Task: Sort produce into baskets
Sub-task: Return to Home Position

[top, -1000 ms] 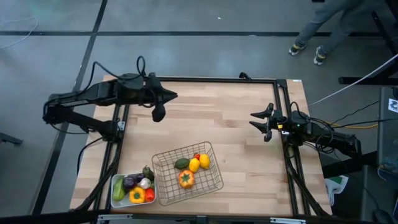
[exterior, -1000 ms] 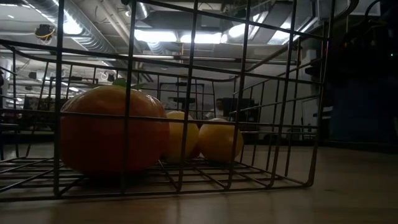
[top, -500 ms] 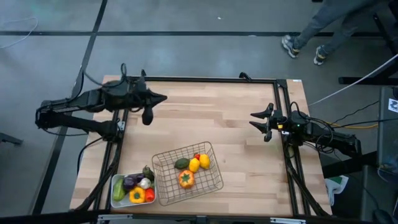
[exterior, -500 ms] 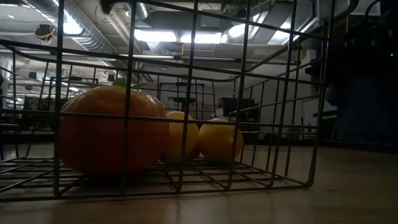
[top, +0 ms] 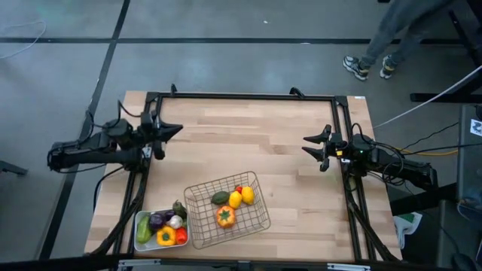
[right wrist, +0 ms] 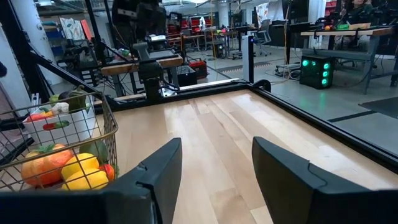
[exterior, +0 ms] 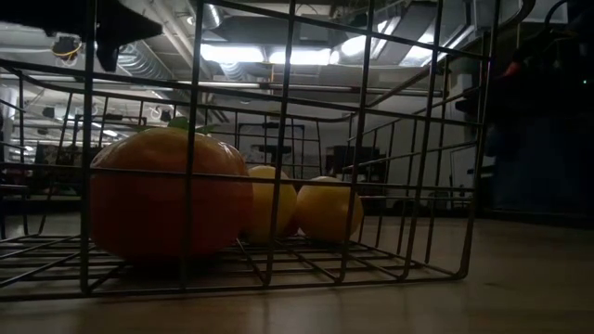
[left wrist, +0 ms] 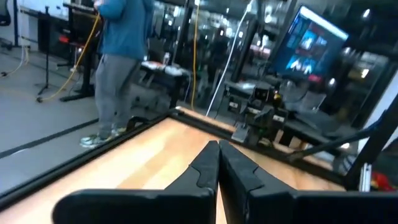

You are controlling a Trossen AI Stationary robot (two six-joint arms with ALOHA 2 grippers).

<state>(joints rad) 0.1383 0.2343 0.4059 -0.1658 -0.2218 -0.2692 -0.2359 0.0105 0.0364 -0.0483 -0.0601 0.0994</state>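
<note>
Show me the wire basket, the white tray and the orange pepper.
wire basket [top: 254, 217], high view, bare mesh floor near its right side.
white tray [top: 138, 217], high view, the rim at one corner.
orange pepper [top: 225, 217], high view, middle of its top.

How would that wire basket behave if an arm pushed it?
It probably slides rather than tips: the wire basket sits low and flat on the smooth wooden table. The round lemons inside would likely roll about.

- High view: even, bright light on the pale wooden table [top: 263, 143], shadows faint.
- Low view: dim, backlit by glaring ceiling strip lights [exterior: 269, 54]; square bronze-brown wire-mesh basket [exterior: 195, 93] silhouetted.
</note>
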